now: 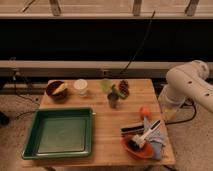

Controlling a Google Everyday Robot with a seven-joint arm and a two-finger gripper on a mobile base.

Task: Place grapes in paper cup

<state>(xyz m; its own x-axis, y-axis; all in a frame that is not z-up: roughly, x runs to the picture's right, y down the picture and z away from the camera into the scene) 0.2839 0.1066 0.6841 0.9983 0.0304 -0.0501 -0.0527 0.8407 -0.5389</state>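
Grapes (123, 88): dark reddish-purple. Paper cup (80, 86): white. Tray (60, 133): green. Bowl (56, 90): dark brown. Ball (144, 111): orange. Gripper (169, 111), at table's right edge: white.

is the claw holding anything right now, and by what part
Cannot be told. Only the white arm shows at the table's right edge; the claw is not in view. The grapes and paper cup sit untouched on the table.

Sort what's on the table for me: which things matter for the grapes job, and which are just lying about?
Job: grapes; paper cup. The gripper is at the table's right.

Lying about: green tray; brown bowl; green cup; plant pot; orange ball; orange dish.
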